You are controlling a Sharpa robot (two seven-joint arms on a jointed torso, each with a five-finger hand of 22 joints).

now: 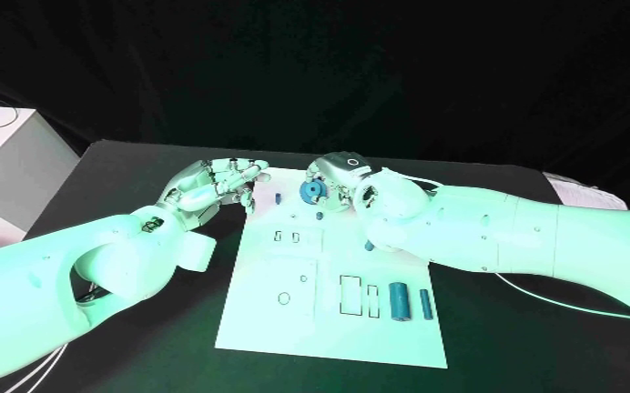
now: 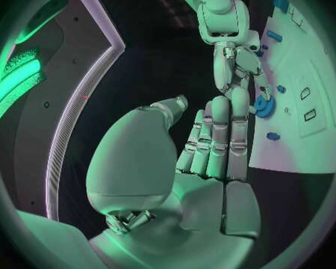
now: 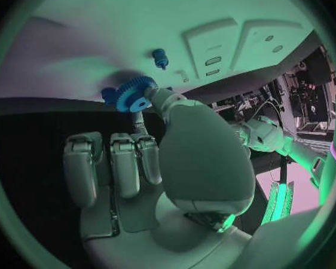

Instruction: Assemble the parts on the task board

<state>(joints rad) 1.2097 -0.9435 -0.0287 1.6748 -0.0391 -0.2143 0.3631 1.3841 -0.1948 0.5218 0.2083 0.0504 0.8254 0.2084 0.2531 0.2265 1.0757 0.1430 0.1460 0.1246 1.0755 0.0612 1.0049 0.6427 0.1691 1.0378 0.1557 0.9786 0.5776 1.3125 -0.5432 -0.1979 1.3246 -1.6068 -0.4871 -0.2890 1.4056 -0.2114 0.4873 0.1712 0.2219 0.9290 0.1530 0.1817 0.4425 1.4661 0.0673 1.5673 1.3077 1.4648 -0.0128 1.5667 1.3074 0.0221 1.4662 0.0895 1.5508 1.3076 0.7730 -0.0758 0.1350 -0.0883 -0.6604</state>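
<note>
Now the right hand [image 1: 352, 184] pinches a small blue toothed gear [image 1: 312, 191] over the white task board [image 1: 296, 320]; beside it, the left hand [image 1: 217, 184] holds nothing, fingers loosely apart.

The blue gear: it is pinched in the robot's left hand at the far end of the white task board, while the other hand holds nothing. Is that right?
Not quite. The blue gear is held by the right hand, not the left; the right wrist view shows it at that hand's fingertips. It is at the far end of the task board, and the other hand, the left hand, holds nothing.
</note>
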